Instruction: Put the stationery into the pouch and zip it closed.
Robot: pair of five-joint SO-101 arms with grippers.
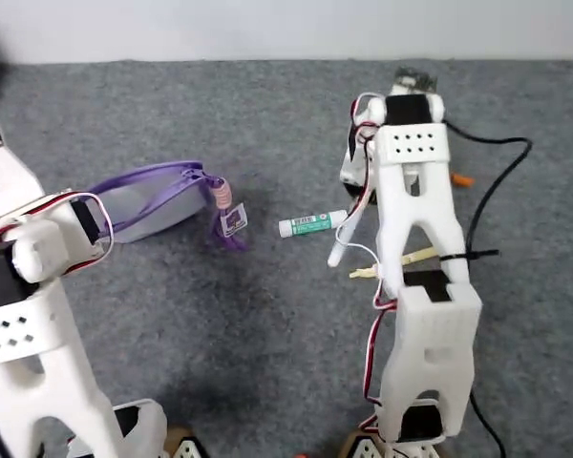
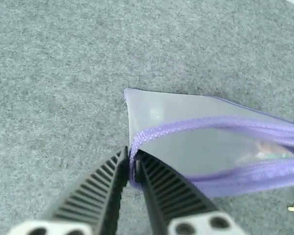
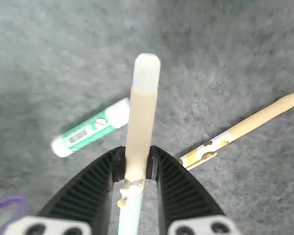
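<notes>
On the grey table (image 1: 267, 324): everything for the job lies here, spread out.
Pouch (image 2: 201, 112): it lies on the left arm's side. It is soft, see-through and floppy, with a purple zip (image 2: 186, 128), and its mouth looks open. I think it is light and will sag or slide, so the firmer zip edge is the best place to hold it.
Left gripper (image 2: 132, 164): its fingers are squeezed tight on the end of the pouch's zip edge.
Right gripper (image 3: 135, 164): its fingers are clamped on a white pen (image 3: 143, 98), partway along it.
White pen: hard, thin and smooth. It could slip or swing if held loosely.
Yellow pen (image 3: 245, 127): flat on the table, near the white pen. Best pinched across its middle.
Green stick (image 3: 90, 128): short and round, so it may roll.
</notes>
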